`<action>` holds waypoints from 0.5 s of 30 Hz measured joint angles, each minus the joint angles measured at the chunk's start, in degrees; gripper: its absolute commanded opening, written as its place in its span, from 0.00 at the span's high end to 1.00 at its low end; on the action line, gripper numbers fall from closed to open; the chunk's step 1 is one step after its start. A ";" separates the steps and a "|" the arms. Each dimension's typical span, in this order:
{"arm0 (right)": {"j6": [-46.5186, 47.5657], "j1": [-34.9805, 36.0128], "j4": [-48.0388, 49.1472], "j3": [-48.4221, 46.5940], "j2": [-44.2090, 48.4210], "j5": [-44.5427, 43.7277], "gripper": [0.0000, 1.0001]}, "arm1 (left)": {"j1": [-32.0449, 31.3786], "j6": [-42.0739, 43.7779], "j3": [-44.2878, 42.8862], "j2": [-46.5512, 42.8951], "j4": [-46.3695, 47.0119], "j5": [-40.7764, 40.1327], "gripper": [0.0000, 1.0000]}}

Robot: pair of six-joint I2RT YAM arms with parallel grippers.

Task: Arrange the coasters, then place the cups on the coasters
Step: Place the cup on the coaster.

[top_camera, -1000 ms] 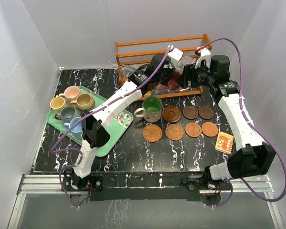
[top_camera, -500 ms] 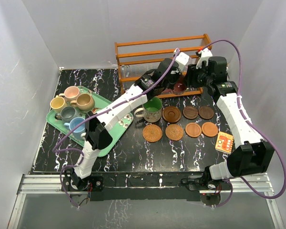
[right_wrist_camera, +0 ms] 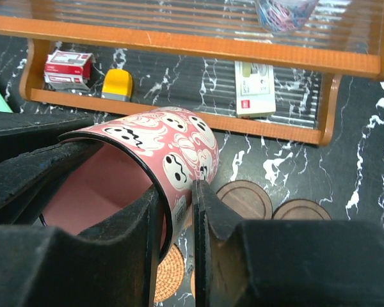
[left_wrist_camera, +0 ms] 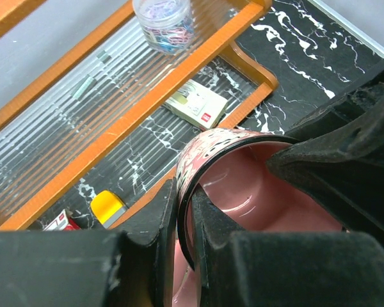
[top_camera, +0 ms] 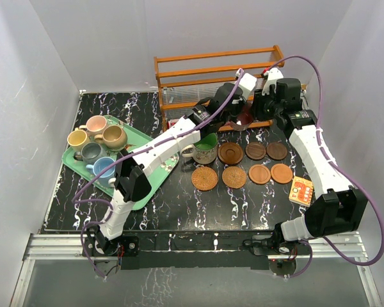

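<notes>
A pink cup (top_camera: 242,118) with white ghost prints hangs tilted in the air in front of the rack. My left gripper (left_wrist_camera: 185,224) is shut on its rim, one finger inside and one outside the pink interior (left_wrist_camera: 256,192). My right gripper (right_wrist_camera: 178,217) pinches the opposite side of the cup's (right_wrist_camera: 173,147) rim in the same way. Several coasters (top_camera: 233,177) lie in two rows below, dark wood (right_wrist_camera: 246,198) and woven (right_wrist_camera: 168,272). A green cup (top_camera: 205,144) stands at the left end of the back row.
A green tray (top_camera: 150,185) at the left carries pink (top_camera: 96,123), yellow (top_camera: 77,138), tan (top_camera: 113,135), grey-teal (top_camera: 91,151) and blue (top_camera: 102,167) cups. A wooden rack (top_camera: 217,64) behind holds a clip jar (left_wrist_camera: 163,22) and small boxes (right_wrist_camera: 255,88). An orange card (top_camera: 301,190) lies at the right.
The left arm carried the pink cup to the right, up to the right gripper. The right gripper's jaws narrowed from wide apart onto the cup's rim.
</notes>
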State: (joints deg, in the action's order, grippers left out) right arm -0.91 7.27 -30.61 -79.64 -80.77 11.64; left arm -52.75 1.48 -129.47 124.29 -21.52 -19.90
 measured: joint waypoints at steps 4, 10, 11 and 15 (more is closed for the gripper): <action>0.55 0.13 -1.18 0.48 0.02 -1.53 1.00 | -0.02 0.00 1.64 -0.09 1.27 2.14 0.97; 0.68 0.15 -2.43 0.81 0.20 -2.80 1.00 | 0.22 -0.02 2.10 -0.11 1.40 5.51 0.87; 0.76 0.15 -2.49 0.83 0.28 -2.99 1.00 | 0.28 -0.04 2.10 -0.15 1.42 5.99 0.84; 1.01 0.13 -2.36 1.66 0.61 -4.55 1.00 | 0.44 0.11 2.10 -0.66 1.53 9.46 0.77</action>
State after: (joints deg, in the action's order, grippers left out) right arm 0.10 7.40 -32.97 -77.97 -80.16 7.09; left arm -52.31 1.58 -127.37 123.63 -19.99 -10.44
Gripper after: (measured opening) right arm 0.164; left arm 0.191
